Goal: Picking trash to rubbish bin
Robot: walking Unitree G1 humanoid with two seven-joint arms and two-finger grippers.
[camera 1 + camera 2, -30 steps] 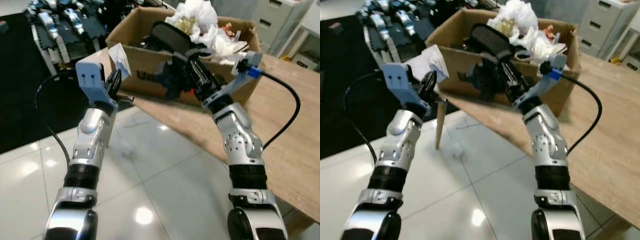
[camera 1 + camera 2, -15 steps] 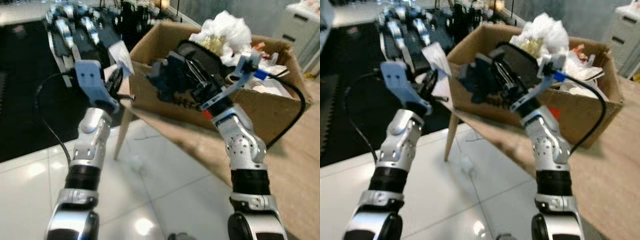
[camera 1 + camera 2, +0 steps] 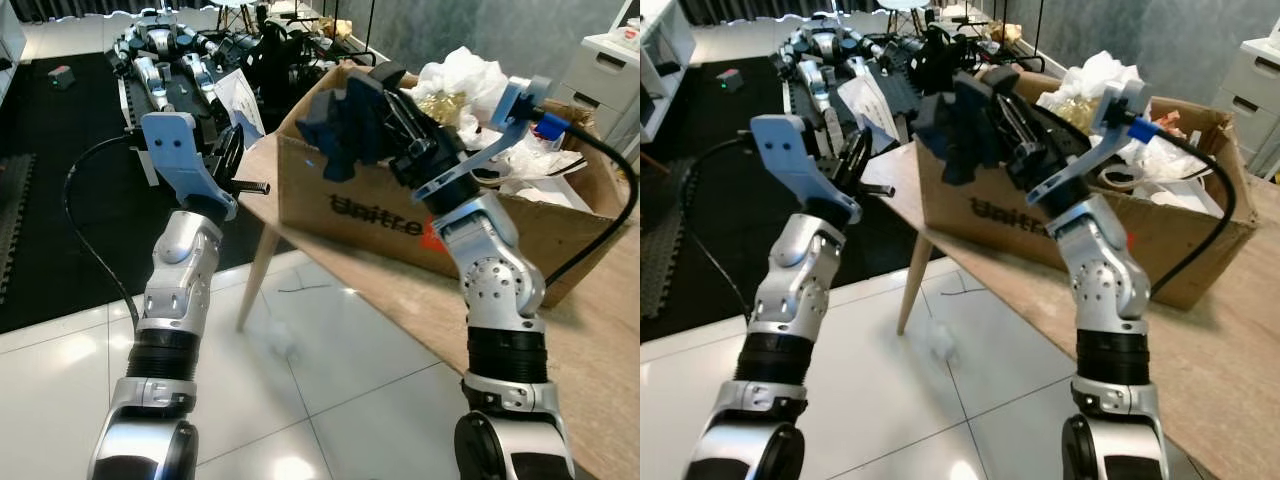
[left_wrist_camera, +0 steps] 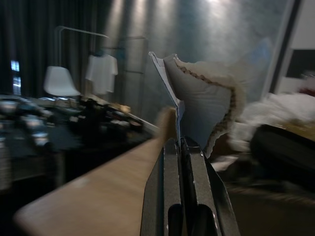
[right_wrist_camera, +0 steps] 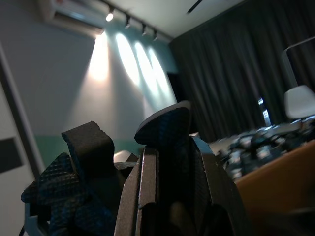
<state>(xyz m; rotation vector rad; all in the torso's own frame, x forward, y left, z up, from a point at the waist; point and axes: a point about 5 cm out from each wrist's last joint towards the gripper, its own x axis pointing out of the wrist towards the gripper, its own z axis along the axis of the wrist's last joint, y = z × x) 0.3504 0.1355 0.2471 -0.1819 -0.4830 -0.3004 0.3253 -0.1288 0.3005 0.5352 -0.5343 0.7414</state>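
Both arms have come up higher by the box (image 3: 400, 215) on the table (image 3: 600, 330). Left gripper (image 4: 180, 147) pinches a torn paper (image 4: 197, 105). Right gripper (image 5: 167, 152) squeezes dark foam (image 3: 345, 125) over the box's edge.

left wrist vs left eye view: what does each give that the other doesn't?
Left wrist view alone: the left gripper closed flat on the white paper scrap, and the scrap's torn, ragged edge. Left eye view alone: the right gripper clamping dark foam pieces near the cardboard box full of trash, both arms raised. Shared: the scrap, the wooden table, and the box area.
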